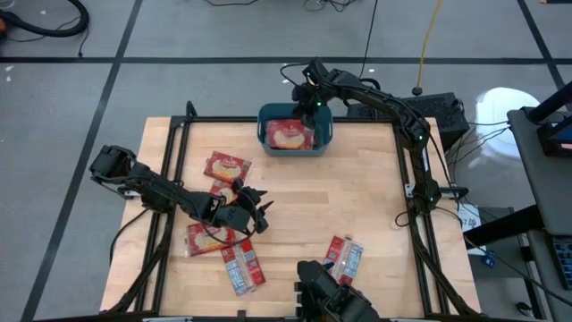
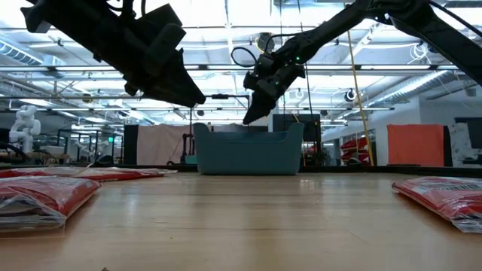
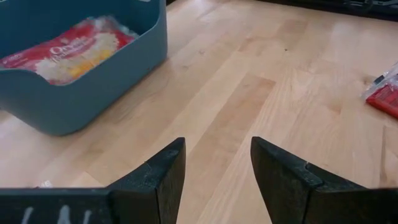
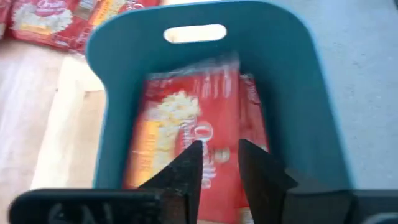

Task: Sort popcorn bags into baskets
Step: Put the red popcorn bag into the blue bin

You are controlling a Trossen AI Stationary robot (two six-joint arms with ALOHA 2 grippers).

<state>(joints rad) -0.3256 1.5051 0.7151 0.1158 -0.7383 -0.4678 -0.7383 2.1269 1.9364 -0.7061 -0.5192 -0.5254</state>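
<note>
Right gripper [image 4: 216, 163] hovers over the tub [image 1: 327, 141], fingers slightly apart, empty, above a bag [image 4: 186, 118]. Left gripper [image 3: 217, 163] hangs open over the desk [image 1: 357, 197].

The popcorn bag [image 3: 68, 50] lying in the blue tub [image 3: 93, 93] at the far side of the worktop carries white script lettering beginning "Or"; the remaining letters cannot be made out. The same script shows on the bags [image 4: 56, 18] on the worktop. No other text is readable.
</note>
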